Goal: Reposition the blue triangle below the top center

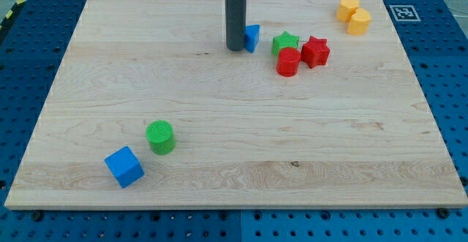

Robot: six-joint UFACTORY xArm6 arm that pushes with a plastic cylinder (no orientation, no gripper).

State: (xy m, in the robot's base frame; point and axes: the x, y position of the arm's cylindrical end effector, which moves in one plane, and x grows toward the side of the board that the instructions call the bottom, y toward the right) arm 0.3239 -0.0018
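Note:
The blue triangle (252, 37) lies near the view's top centre on the wooden board (234, 125). My rod comes down from the view's top, and my tip (235, 48) rests on the board right against the triangle's left side, partly hiding it. The triangle sits just left of the green star (285, 42).
A red cylinder (288, 62) and a red star (316, 51) sit right of the triangle. Two yellow blocks (354, 15) lie at the view's top right. A green cylinder (160, 137) and a blue cube (124, 166) lie at the view's bottom left.

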